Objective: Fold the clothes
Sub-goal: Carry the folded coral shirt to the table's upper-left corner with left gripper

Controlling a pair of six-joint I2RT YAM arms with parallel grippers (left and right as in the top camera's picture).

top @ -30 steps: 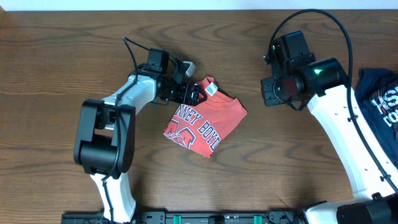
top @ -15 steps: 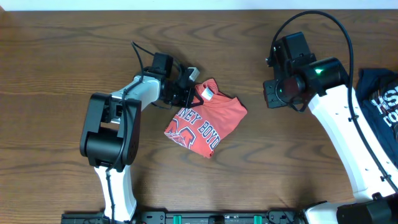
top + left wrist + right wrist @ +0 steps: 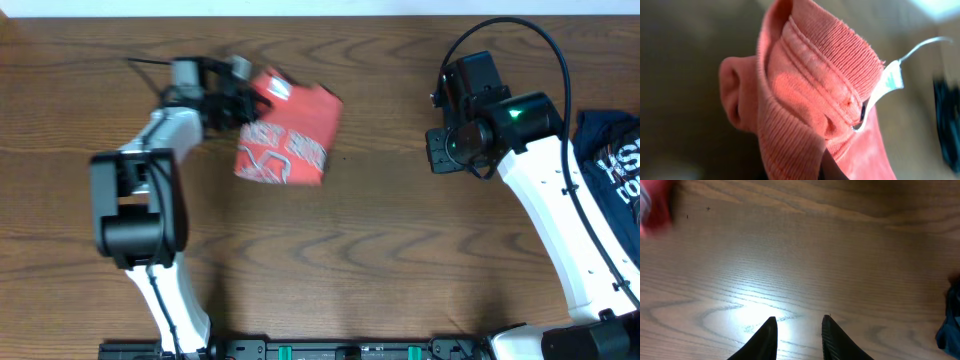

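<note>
Sitting toward the far left of the desk [image 3: 380, 260], the folded red-orange shirt [image 3: 290, 140] looks blurry, and its top edge is close to the desk's far edge. The left hand [image 3: 243, 100] is clamped on the ribbed collar [image 3: 830, 50], with the white tag [image 3: 888, 82] sticking out beside it. There's loads of bare wood in front of the shirt and off to its right. The right hand [image 3: 799, 332] is well apart over bare desk, fingers narrow with nothing between them. A dark blue garment [image 3: 612, 165] lies at the right edge.

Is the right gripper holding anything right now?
No, the right gripper has nothing between its parted fingers, only the wooden table beneath.
</note>
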